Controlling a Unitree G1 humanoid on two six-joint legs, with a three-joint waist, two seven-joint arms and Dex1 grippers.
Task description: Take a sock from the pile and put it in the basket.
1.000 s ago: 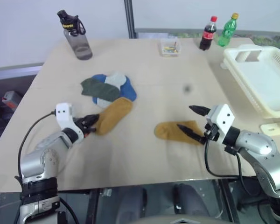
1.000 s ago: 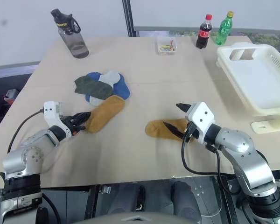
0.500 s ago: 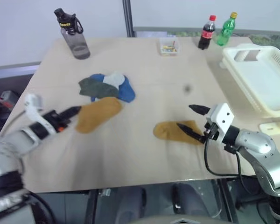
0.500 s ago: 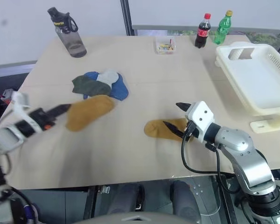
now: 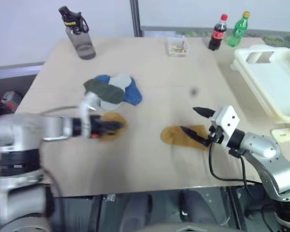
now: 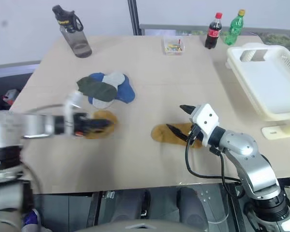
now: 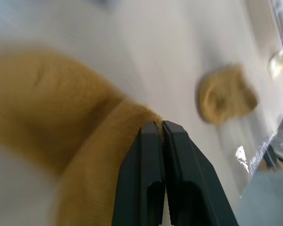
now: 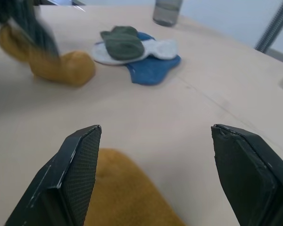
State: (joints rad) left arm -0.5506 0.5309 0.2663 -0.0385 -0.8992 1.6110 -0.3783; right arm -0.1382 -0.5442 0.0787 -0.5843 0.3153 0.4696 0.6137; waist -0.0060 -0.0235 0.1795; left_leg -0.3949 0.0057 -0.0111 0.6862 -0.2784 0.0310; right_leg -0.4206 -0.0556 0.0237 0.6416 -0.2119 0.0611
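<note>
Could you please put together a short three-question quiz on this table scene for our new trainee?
1. True or false: the left gripper is shut on a mustard yellow fabric sock.
2. Which thing lies beside the open right gripper?
A. a dark green sock
B. a second mustard yellow sock
C. a red-capped cola bottle
3. Fill in: the large cream-white perforated plastic basket sits at the table's ____ edge, as the robot sees it.

Key:
1. True; the shut fingers pinch the sock's edge.
2. B
3. right
</note>
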